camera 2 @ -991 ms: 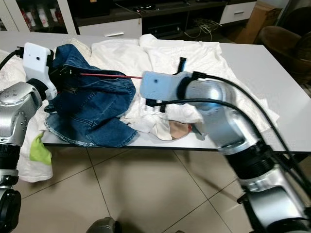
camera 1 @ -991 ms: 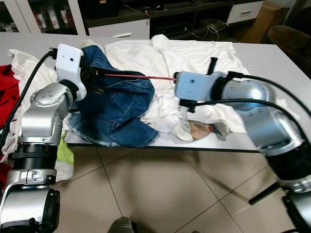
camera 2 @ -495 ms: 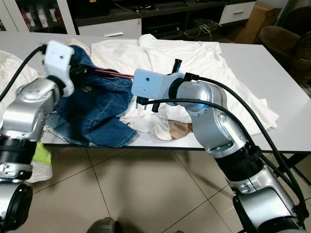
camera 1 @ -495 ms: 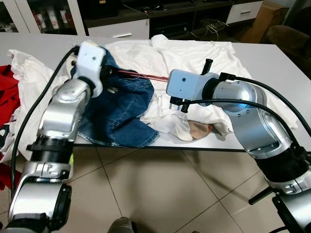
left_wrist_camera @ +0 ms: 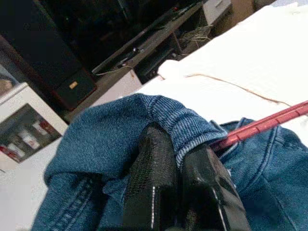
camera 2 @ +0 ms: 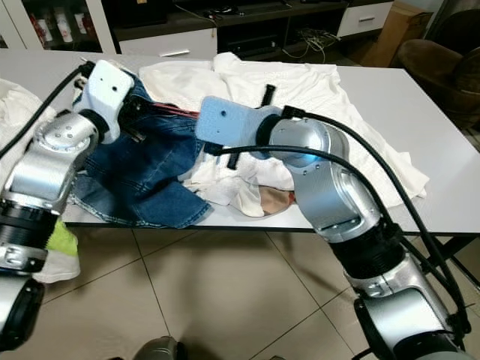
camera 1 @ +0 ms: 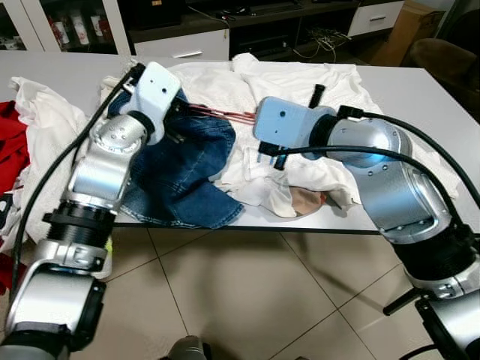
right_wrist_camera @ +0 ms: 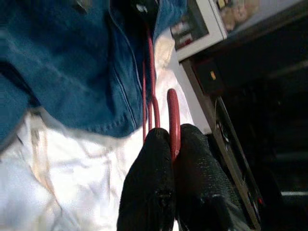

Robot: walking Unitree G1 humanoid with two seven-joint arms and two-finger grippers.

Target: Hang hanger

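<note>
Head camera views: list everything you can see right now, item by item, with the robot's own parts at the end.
Hanger: one, red, held between both end effectors above the table.
Denim garment: one, blue, left part of table, hanger running into it.
White laundry: a pile, white, spread across the table.
Red cloth: one, red, far left edge.
Green cloth: one, yellow-green, hanging below the table's left edge.
Table: one, white.
Left end effector: shut on the denim's hem.
Right end effector: shut on the hanger.
</note>
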